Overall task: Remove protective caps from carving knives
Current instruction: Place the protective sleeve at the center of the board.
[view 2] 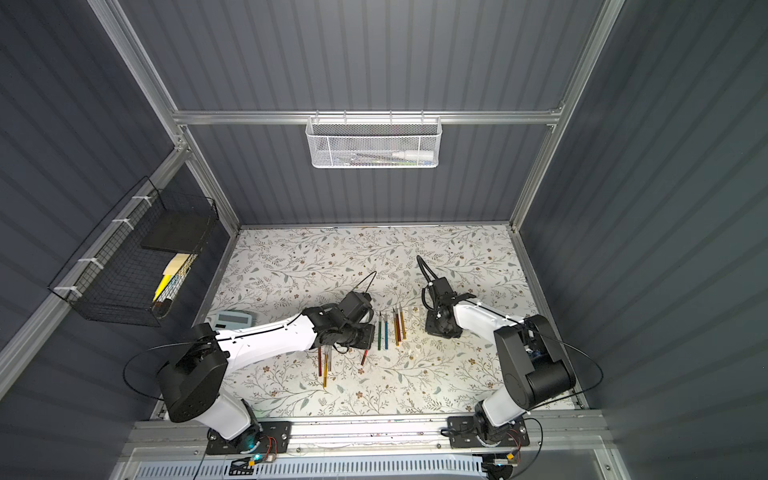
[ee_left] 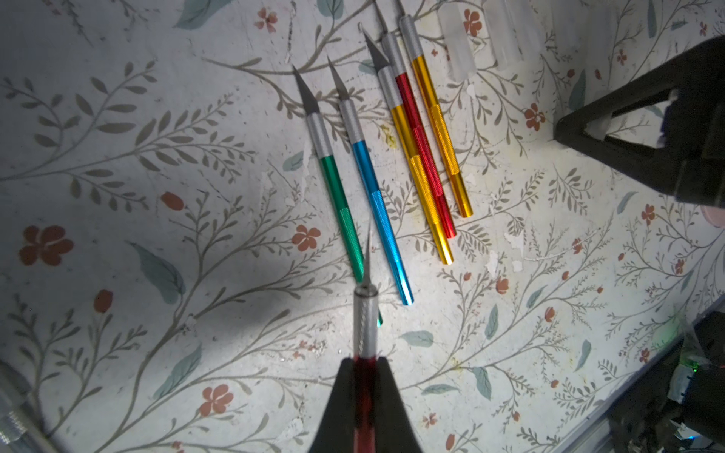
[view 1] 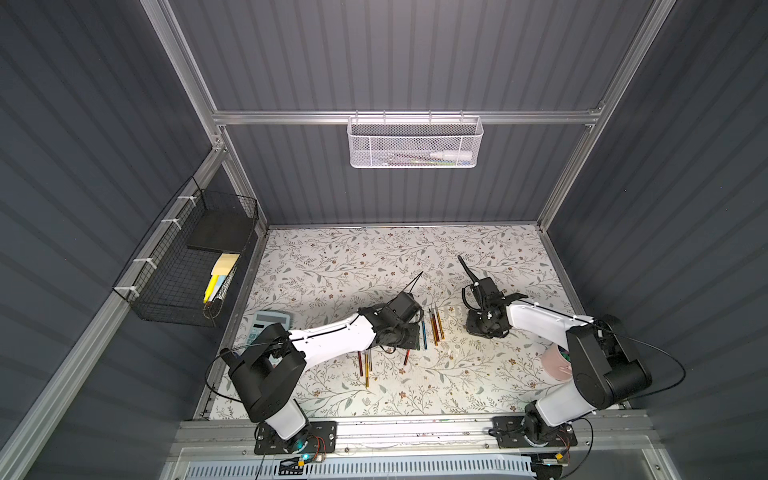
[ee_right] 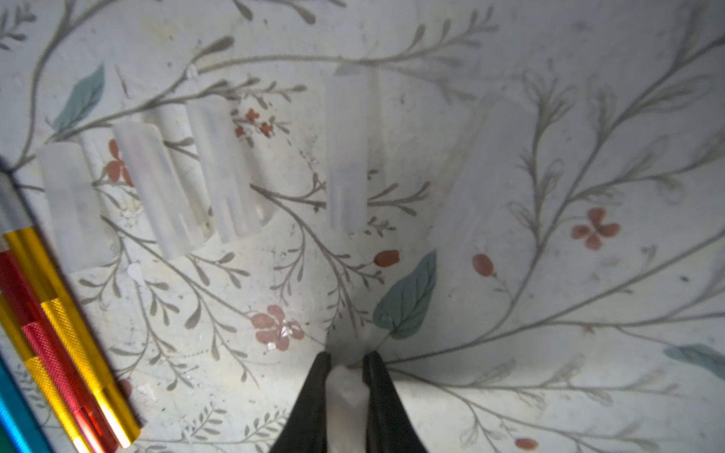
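holding a red knife (ee_left: 364,329) by the handle, the left gripper (ee_left: 365,362) has its fingers pinched tight on it. the bare blade sticks out past the tips, over the tail end of the green knife (ee_left: 339,196).

the right gripper (ee_right: 345,359) has a clear cap (ee_right: 345,388) squeezed between its fingers, low over the table (view 1: 332,257). can't tell if it's touching down.

reading a top view as a clock with the back wall at 12: five uncapped knives lie in a row (view 1: 432,328) mid-table between the two grippers, blades toward 12. they go green, blue (ee_left: 378,211), then gold, red, gold bunched up touching each other.

a handful of loose caps (ee_right: 219,168) lie side by side at about 2 o'clock of that row, just beside the last gold knife's blade end. the farthest one is too blurry to make out well.

three more knives (view 1: 365,368) poke out from under the left arm at 7 o'clock of the row. can't tell whether those are capped.

a calculator (view 1: 270,322) sits at the table's 9 o'clock edge.
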`<state>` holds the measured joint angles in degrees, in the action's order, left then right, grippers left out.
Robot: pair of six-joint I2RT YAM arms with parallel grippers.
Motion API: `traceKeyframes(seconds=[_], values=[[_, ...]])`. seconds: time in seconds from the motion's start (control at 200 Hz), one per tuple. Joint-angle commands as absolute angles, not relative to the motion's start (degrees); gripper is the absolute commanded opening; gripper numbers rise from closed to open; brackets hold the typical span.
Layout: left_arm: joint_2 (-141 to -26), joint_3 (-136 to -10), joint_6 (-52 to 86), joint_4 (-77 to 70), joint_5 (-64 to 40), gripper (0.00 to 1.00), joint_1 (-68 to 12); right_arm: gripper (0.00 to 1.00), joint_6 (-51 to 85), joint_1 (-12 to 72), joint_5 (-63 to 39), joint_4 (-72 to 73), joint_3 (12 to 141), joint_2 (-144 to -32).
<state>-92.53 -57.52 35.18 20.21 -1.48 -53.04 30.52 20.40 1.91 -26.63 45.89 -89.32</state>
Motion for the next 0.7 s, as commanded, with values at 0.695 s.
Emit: traceKeyframes(seconds=[0.695], values=[[-92.8,-58.9,36.1,19.9,-2.0,0.00,-52.1,0.25,29.6,20.6,2.8,-28.6,47.5,-88.0]])
